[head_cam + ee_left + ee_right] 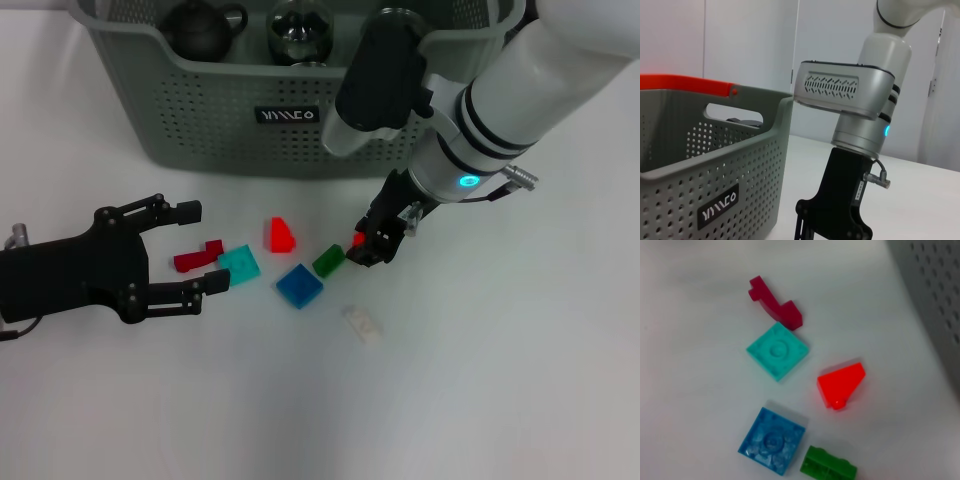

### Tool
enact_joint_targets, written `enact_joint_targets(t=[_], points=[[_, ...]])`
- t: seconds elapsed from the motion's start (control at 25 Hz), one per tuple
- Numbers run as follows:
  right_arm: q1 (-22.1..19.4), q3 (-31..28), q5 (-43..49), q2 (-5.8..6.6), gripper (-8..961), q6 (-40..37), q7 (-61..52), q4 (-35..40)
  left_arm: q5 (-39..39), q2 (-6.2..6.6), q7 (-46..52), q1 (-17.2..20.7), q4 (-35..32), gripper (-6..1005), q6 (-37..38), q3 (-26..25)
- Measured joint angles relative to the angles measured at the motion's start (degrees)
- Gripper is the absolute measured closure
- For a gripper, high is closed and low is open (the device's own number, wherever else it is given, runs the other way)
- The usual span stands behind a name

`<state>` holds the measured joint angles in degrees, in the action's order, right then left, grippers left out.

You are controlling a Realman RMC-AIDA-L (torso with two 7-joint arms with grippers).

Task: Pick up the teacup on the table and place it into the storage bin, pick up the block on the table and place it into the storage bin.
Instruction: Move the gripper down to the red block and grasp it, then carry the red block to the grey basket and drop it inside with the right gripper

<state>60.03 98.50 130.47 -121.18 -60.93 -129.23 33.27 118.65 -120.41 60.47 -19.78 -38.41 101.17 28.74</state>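
I've got the right gripper (368,246) down low over the white table (480,380), just in front of the storage bin (210,120), which sits along the far edge. Its jaws are closing around a small red block (358,240); I can see only a sliver of red between the black fingertips. Right beside those tips lies a green block (328,260), and I can't tell whether they touch.

The other pieces are strewn across the middle of the table: a red wedge block (281,235), a blue square plate (299,285), a teal square plate (239,264), a dark red block (198,258) and, nearer me, a pale clear block (363,323). My right wrist view shows the same cluster lying flat, with the dark red block touching the teal plate.

Inside the bin I can make out a dark teapot (203,27) and a glass vessel (299,30) beside it. I can't pick out a teacup on the table.

The left gripper (198,245) rests toward the left edge, jaws spread wide and holding nothing, with the dark red block and the teal plate lying well below its fingertips.
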Motion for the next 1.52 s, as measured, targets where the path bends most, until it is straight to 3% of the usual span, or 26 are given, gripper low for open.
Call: enact_joint_targets(t=[0.32,0.56,0.72,0.84,1.04,1.2,1.36,1.52], points=[[0.0,0.3,0.0,-0.02,570,0.4,0.0,0.0,0.0,0.05,0.7,-0.1,0.0,113,0.2,0.0],[0.0,0.2,0.0,-0.01,639,0.3,-0.3,0.2,0.0,0.09,0.8,-0.1,0.0,113,0.3,0.0],[-1.1,-1.4,-0.8,0.71,727,-3.2,-0.8,3.6,-0.1,0.17,0.9,0.1,-0.2,113,0.5,0.0],[-4.0,-6.7,0.3,1.49,749,-10.9,-1.7,10.5,-0.2,0.22,1.2,0.2,-0.4,113,0.8,0.0],[-8.7,-19.0,4.7,2.05,749,-29.4,-6.1,29.9,-0.3,0.32,1.5,0.2,-0.5,114,1.1,0.0],[-7.0,-31.2,1.8,1.77,748,-41.7,-9.7,41.9,-0.3,0.45,1.6,-0.2,-0.5,114,1.3,0.0],[-0.9,-41.6,-1.6,2.59,748,-43.1,-14.4,45.6,-0.4,0.44,1.6,-0.5,-0.5,114,1.3,0.0],[4.8,-42.3,3.9,4.2,748,-34.1,-16.2,40.4,-0.4,0.5,1.6,-0.8,-0.5,113,1.3,0.0]])
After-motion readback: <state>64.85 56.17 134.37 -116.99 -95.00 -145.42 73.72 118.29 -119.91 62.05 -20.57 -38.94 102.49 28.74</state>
